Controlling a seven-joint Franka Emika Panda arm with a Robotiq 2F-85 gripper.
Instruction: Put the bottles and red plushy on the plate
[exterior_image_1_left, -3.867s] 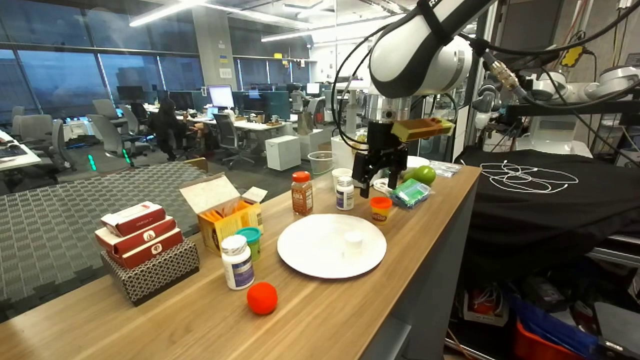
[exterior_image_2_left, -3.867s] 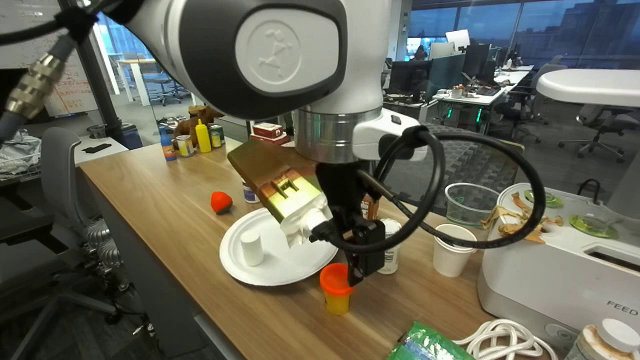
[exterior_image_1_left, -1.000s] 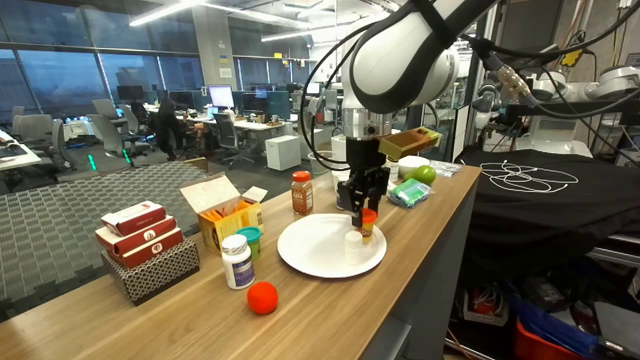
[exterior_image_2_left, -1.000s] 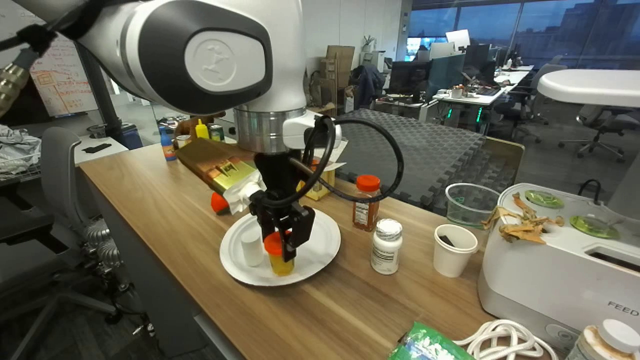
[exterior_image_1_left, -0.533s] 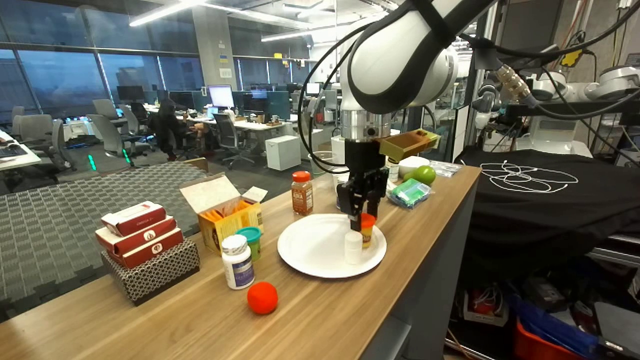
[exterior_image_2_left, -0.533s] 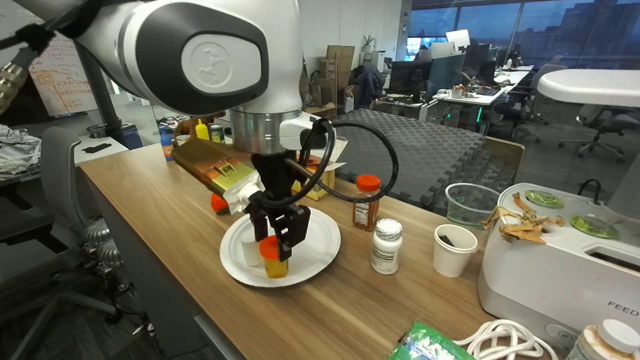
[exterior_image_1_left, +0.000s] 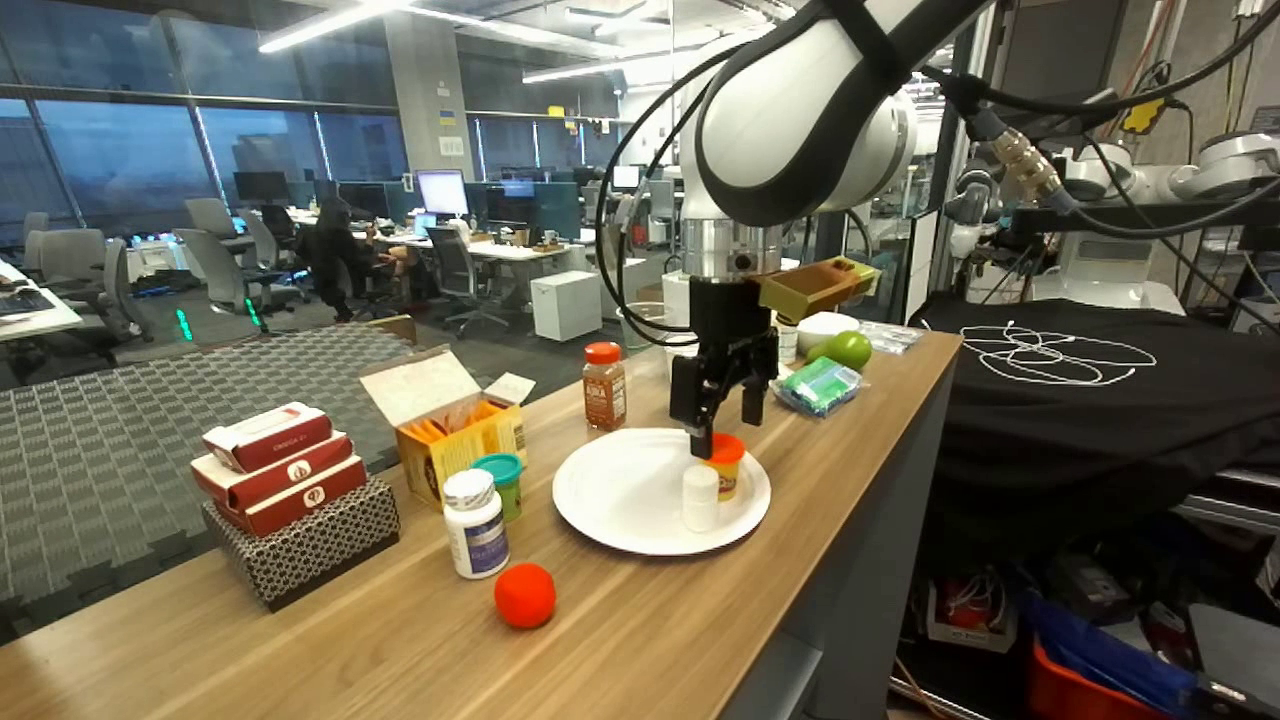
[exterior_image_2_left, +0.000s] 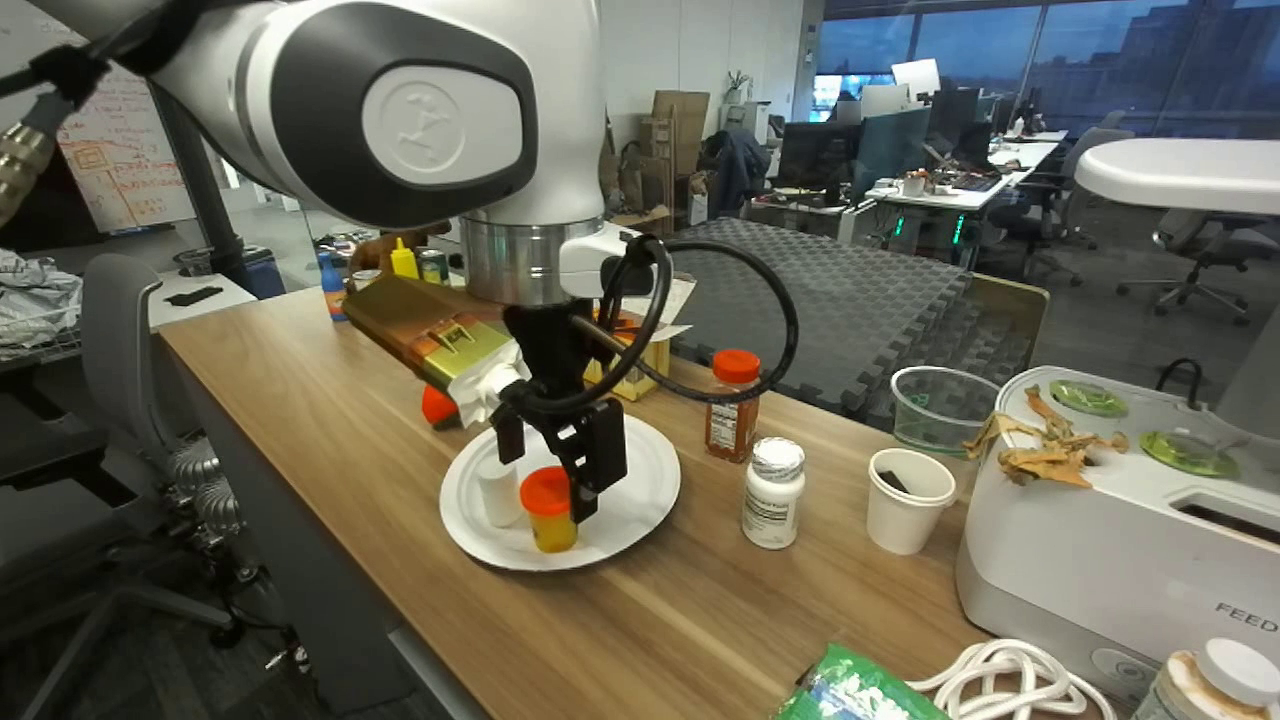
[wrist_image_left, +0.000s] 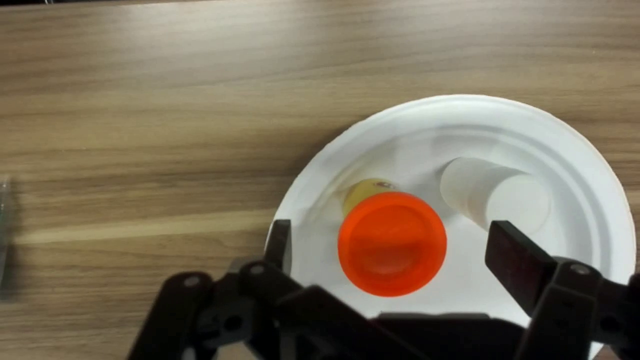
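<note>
Glossy white shells (exterior_image_2_left: 568, 140) and charcoal trim (exterior_image_2_left: 320, 130) clad the robot arm (exterior_image_1_left: 770, 130) before me, a circular emblem (exterior_image_2_left: 427, 127) embossed on its rounded side panel (exterior_image_2_left: 495, 142). A black strap (exterior_image_1_left: 864, 42) rings the limb above a silver metal collar (exterior_image_2_left: 520, 263) and a smooth white housing (exterior_image_2_left: 598, 262) with rounded edges. Black cables (exterior_image_2_left: 790, 330) curve in loops; a ribbed metal connector (exterior_image_1_left: 1022, 163) shines on another. White wrapping (exterior_image_2_left: 487, 387) crumples at one end of a gold-toned box (exterior_image_2_left: 412, 322) streaked with reddish brown. The hand (wrist_image_left: 393, 245) is matte black, with hinged links (wrist_image_left: 325, 320), blocky fingertips (wrist_image_left: 510, 252) and round screw heads (wrist_image_left: 256, 270).
</note>
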